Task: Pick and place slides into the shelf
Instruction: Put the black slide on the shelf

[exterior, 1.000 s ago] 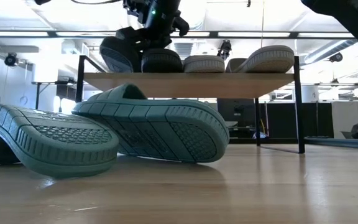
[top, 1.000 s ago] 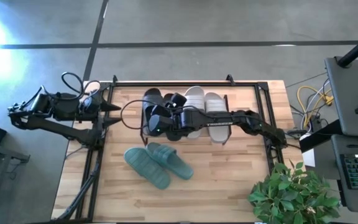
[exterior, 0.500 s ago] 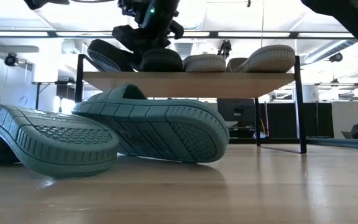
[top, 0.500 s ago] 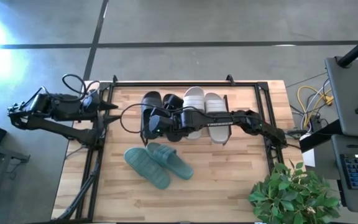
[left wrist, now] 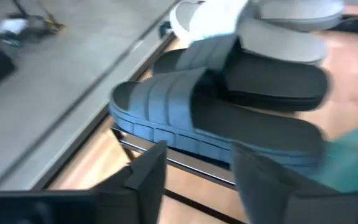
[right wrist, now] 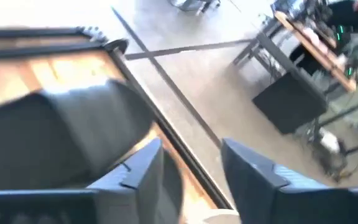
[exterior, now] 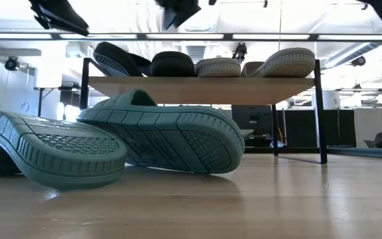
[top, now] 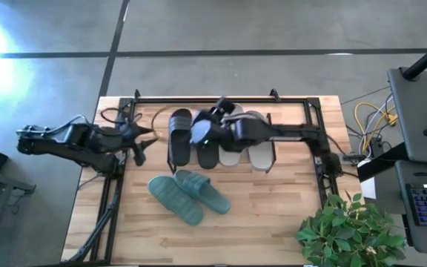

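Four slides lie side by side on the shelf [exterior: 204, 89]: two black ones [top: 180, 135] [exterior: 172, 64] and two white ones [top: 258, 152]. The left black slide [exterior: 115, 60] is tilted, its outer edge resting on the shelf's left rail. A teal pair [top: 189, 195] lies on the table in front of the shelf. My right gripper [top: 197, 132] [right wrist: 191, 180] hovers open above the black slides, with nothing between its fingers. My left gripper [top: 141, 144] [left wrist: 194, 186] stands open just left of the shelf, pointing at the black slide [left wrist: 185, 115] without touching it.
A black table frame [top: 221, 99] runs along the far and side edges. A potted plant [top: 347, 226] stands at the near right corner. Bare wood lies to the right of the teal pair and along the near edge.
My right gripper has let go of the left black slide, then risen. The slide has settled onto the shelf, tilted against the shelf's left rail. My left gripper has come down and moved right, toward the shelf.
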